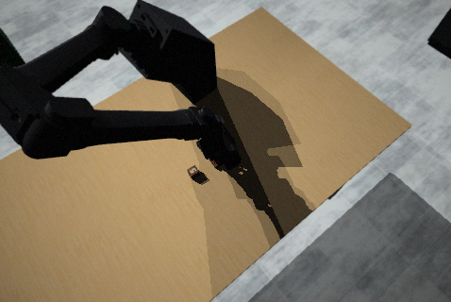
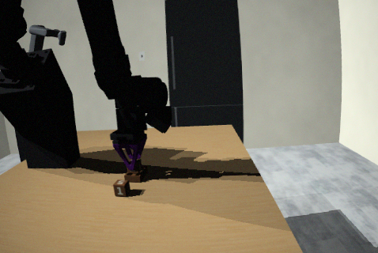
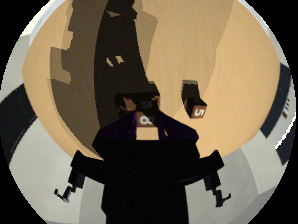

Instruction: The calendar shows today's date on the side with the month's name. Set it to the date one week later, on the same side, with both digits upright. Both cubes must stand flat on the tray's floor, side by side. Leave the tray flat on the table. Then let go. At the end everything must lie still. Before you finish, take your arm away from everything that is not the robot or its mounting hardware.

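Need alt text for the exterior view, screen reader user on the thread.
A black robot arm reaches down to a small brown tray on a light wooden table, its purple-fingered claw right at the tray. In front of the tray, a small brown cube sits on the table, a white 1 on its front face.

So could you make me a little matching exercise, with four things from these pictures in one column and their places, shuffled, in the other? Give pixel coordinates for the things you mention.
1. Small brown cube with white digits [image 1: 192, 171] [image 2: 121, 188] [image 3: 199, 111]
2. Low brown tray [image 1: 214, 162] [image 2: 134, 178] [image 3: 129, 104]
3. Purple gripper fingers [image 2: 138, 152]
4. Tall black panel with a long handle [image 2: 204, 59]

A. Against the wall beyond the table
B. On the tabletop, outside the tray
C. Below the gripper
D. Pointing down from the arm's end

Pairs: 1-B, 2-C, 3-D, 4-A
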Available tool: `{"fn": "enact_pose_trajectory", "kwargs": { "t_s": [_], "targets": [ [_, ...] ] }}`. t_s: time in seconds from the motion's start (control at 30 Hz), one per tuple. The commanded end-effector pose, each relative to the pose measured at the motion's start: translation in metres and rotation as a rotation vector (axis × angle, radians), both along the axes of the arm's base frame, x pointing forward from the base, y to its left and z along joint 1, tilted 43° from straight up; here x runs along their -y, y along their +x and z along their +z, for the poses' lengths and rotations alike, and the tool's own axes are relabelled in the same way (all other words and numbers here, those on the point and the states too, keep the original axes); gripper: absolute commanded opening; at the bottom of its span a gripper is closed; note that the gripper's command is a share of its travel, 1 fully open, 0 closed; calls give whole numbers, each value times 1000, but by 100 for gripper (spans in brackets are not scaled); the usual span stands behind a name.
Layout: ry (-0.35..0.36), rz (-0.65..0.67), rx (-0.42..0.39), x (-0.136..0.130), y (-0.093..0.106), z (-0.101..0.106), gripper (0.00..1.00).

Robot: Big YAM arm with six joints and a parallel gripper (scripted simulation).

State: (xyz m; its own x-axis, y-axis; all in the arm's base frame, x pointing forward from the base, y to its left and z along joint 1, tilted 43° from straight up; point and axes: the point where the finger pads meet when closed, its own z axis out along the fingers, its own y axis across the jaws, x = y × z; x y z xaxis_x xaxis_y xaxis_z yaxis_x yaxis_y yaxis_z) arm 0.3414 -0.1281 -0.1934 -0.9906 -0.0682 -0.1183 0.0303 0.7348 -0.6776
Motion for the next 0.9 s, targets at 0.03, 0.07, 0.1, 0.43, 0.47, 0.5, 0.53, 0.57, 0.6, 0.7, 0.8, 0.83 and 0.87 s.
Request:
{"fn": "enact_pose_trajectory", "kwargs": {
  "t_s": [0.03,0.07,0.1,0.43,0.47,0.5,0.53,0.57,0.6,0.7,0.8,0.83,0.87],
  "targets": [
    [1,5,1,-7,-3,7,25],
    [1,8,-4,-8,-5,5,25],
    [1,11,-1,-9,-3,6,25],
    [1,8,0,-9,-4,7,25],
    [1,7,1,-9,-4,8,25],
    [1,6,1,-8,-4,8,25],
    [1,6,2,-8,-3,8,25],
    [1,6,2,-8,-3,8,25],
    [1,6,2,-8,-3,8,25],
    [1,7,0,-9,-4,8,25],
    [1,7,0,-9,-4,8,25],
    [1,8,1,-9,-3,8,25],
    [1,13,3,-11,-2,9,25]
  ]
}}
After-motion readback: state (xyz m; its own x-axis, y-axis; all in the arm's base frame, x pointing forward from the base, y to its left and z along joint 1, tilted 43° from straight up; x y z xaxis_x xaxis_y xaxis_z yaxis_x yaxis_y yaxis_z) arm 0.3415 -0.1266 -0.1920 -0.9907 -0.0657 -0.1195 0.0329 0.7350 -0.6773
